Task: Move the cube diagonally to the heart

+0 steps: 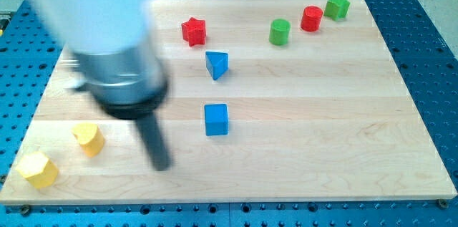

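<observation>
Blue cube (216,119) sits approx mid-board, a bit left of centre, flat on the wood board (322,112). Just beyond it, toward the far side, is a blue triangle block (217,64); the two are near but apart.

My tip (162,166) is down near the board's near-left part, left of the blue cube and slightly nearer the near edge. Clear gap btwn tip and cube, no contact. Rod is blurred, so exact end is approx. No claw on this rig, just the rod, so nothing is gripped or released.

Heart: the yellow block (89,139) at near left looks heart-ish w/ a notch on top, but the shape is not sharp enough to be sure. It lies left of the tip, apart from it. Another yellow block (37,169), hexagon-like, sits at the near-left corner, close to the first yellow one, not touching.

Far side: red star (193,31) left of centre; green cylinder (279,31), red cylinder (311,18) and green star (336,6) strung out toward the far-right corner, each apart from the next.

Arm body, big and blurred, covers the far-left part of the board. Blue perforated table (429,55) surrounds the board.
</observation>
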